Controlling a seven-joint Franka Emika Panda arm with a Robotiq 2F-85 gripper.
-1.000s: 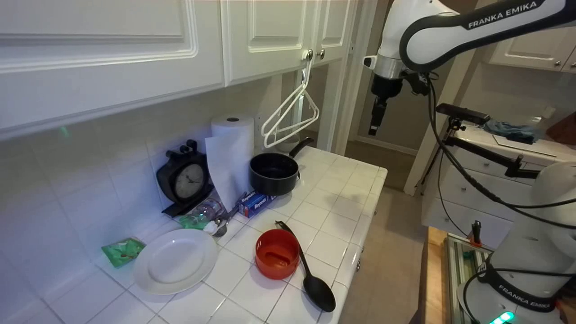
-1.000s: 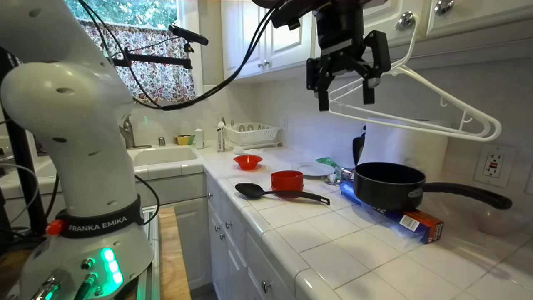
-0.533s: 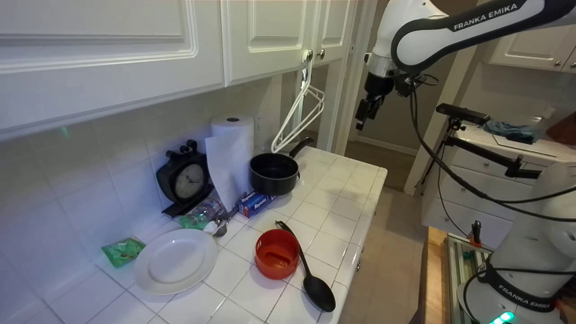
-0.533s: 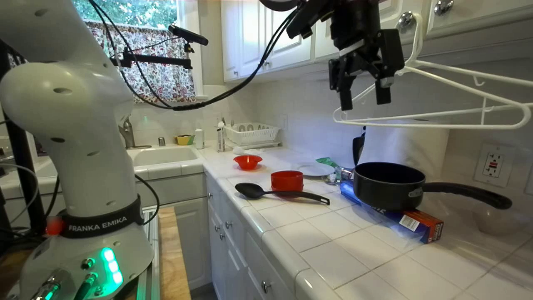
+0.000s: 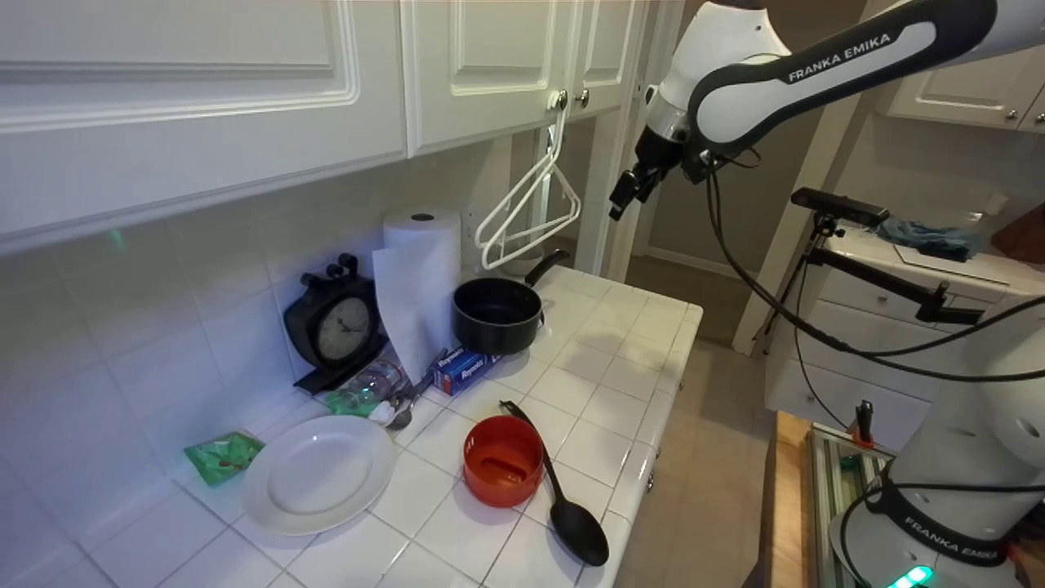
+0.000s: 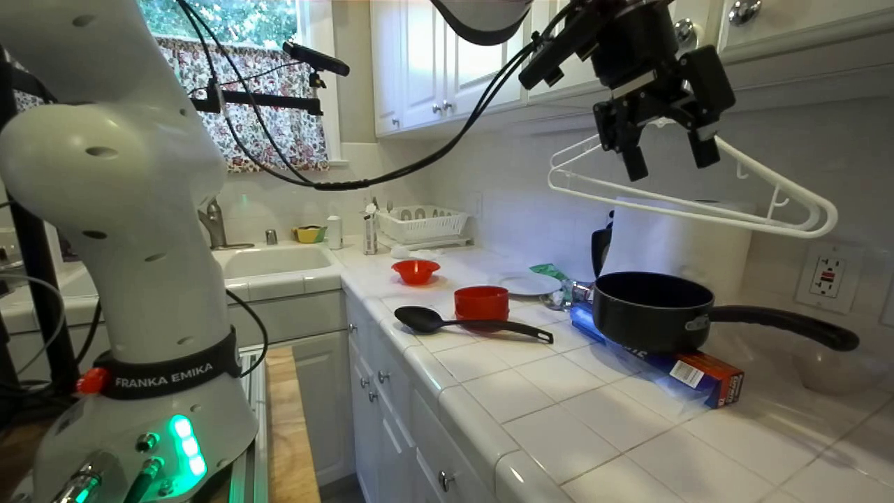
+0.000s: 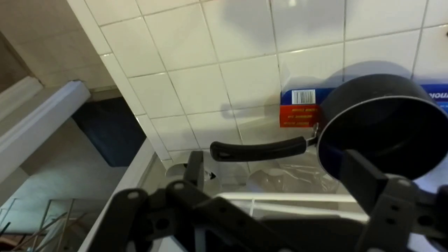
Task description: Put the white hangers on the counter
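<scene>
Well, the white hangers point(image 6: 761, 168) dangle from a cupboard knob point(image 5: 562, 99) above the counter point(image 6: 552, 429). Near them hovers the gripper point(image 6: 672, 163), jaws wide apart.

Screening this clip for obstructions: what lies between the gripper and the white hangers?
No object: open air separates the gripper from the white hangers, as an exterior view shows. The wrist view shows nothing between them either.

The tiled countertop point(image 5: 600, 412) here is shining, glossy and smooth; I'm seeing slick plastic in the clothes hangers point(image 6: 768, 175), matt paper on the paper-towel roll point(image 5: 433, 278), and a cabinet knob point(image 6: 744, 12) is glinting in polished metal.
</scene>
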